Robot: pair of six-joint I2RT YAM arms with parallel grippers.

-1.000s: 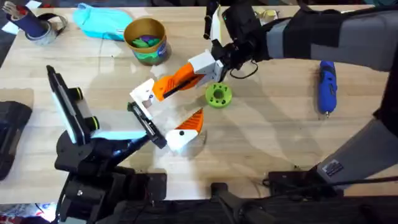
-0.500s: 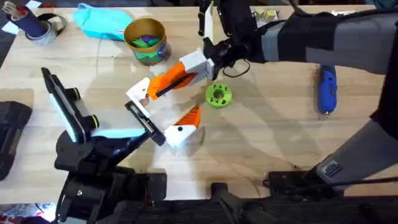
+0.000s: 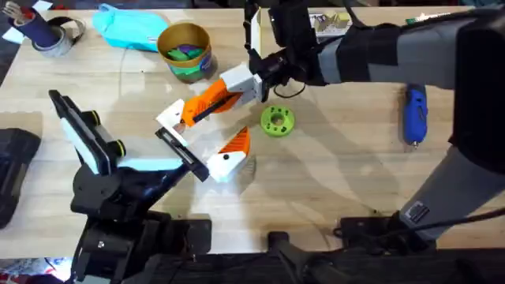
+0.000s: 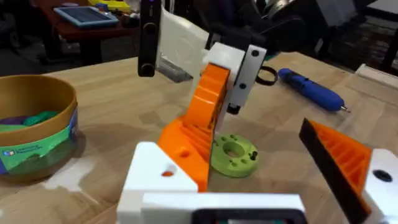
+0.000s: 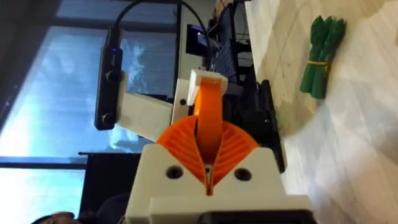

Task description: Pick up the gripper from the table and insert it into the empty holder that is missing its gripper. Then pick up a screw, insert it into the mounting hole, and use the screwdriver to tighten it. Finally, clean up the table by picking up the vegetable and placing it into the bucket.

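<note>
step: seating the gripper (image 3: 211, 100) into the holder (image 3: 172, 120); not yet seated, I judged.
my right gripper (image 3: 260, 72): clamped on the loose orange finger, upper middle of the overhead frame.
my left gripper (image 3: 185, 162): low and left of centre, at the mount assembly beside the holder; could not tell if open or closed.
the gripper: tilted, base end down-left, touching the holder just left of centre.
how to do it well: keep the finger's long axis lined up with the holder's slot, push along that axis only, no twist; left side should stay braced so it does not slide.
risk: base end riding on the holder's edge instead of entering.
the vegetable (image 3: 277, 121): on the table at the top right edge, away from the work; avoid knocking it.
the screwdriver (image 3: 414, 113): right side, well apart.
the bucket (image 3: 185, 50): upper left of centre.
hidden: slot mouth and the mounting hole covered by the orange finger; could not make out any screw; my right fingertips lost in dark arm.
</note>
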